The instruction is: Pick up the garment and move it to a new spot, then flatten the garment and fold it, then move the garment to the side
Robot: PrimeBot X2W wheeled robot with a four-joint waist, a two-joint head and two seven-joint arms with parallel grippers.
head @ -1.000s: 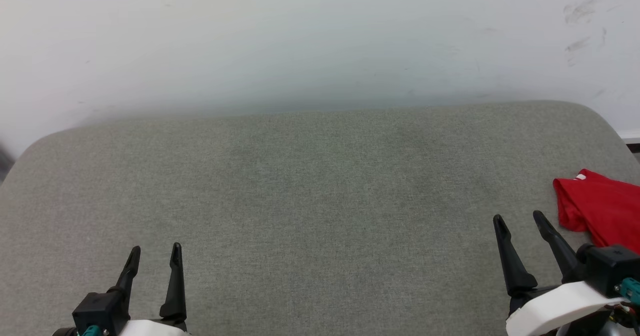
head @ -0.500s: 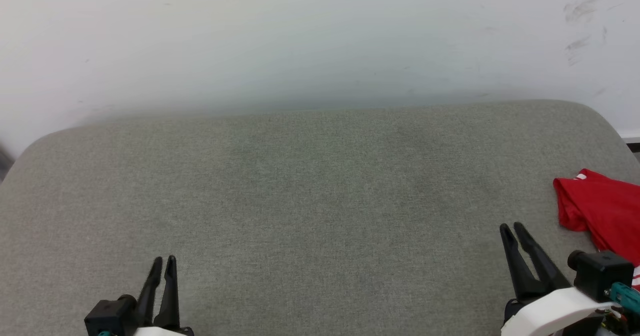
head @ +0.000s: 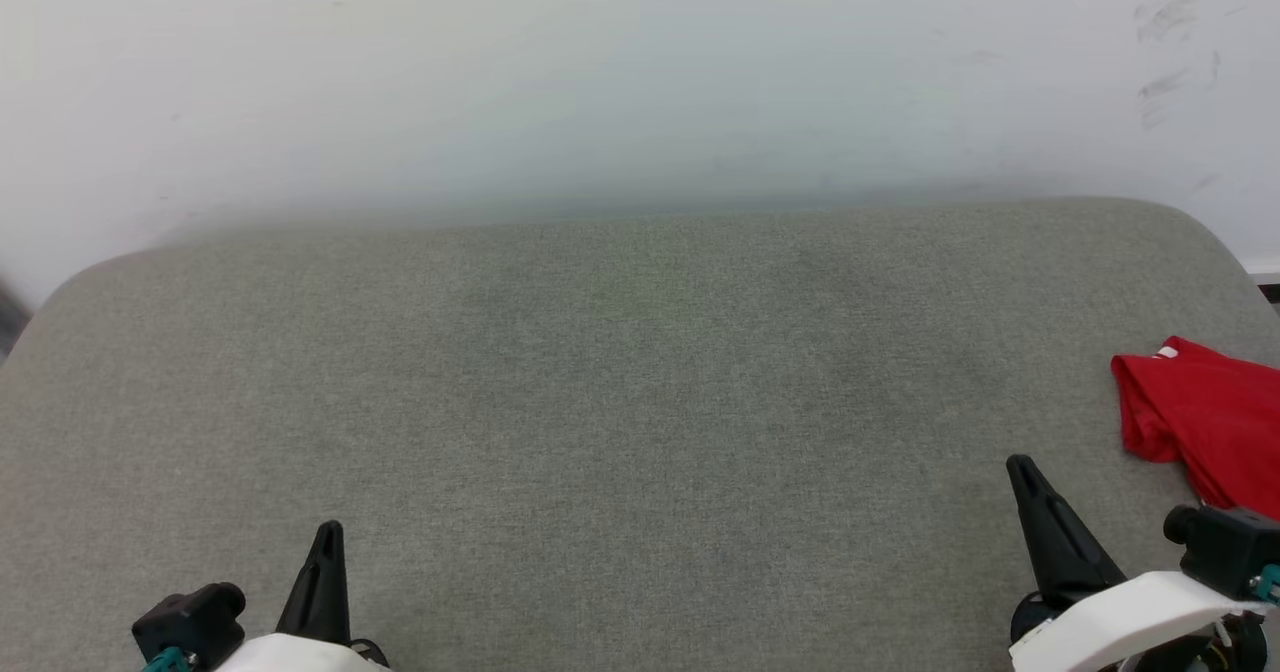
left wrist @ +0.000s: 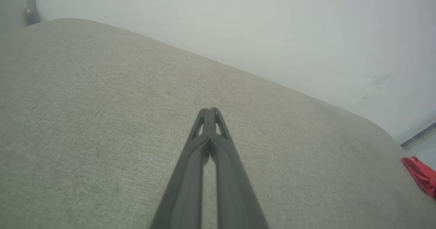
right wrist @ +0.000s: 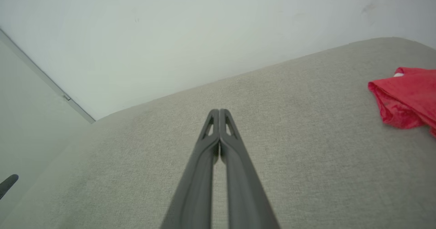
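One garment (head: 1205,417), crumpled, red with a white fleck, lay far right on one grey cushion (head: 640,402); two pincers, left gripper (head: 328,534) and right gripper (head: 1022,468), were pressed together.

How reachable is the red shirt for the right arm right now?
Probably yes: the garment lies just beside the right gripper on the cushion, nothing between, though the jaws are shut.

The grey-green padded surface (head: 640,402) is coarse woven cloth, the crumpled red garment (head: 1205,417) soft matt fabric, the white wall (head: 600,72) smooth and matt.
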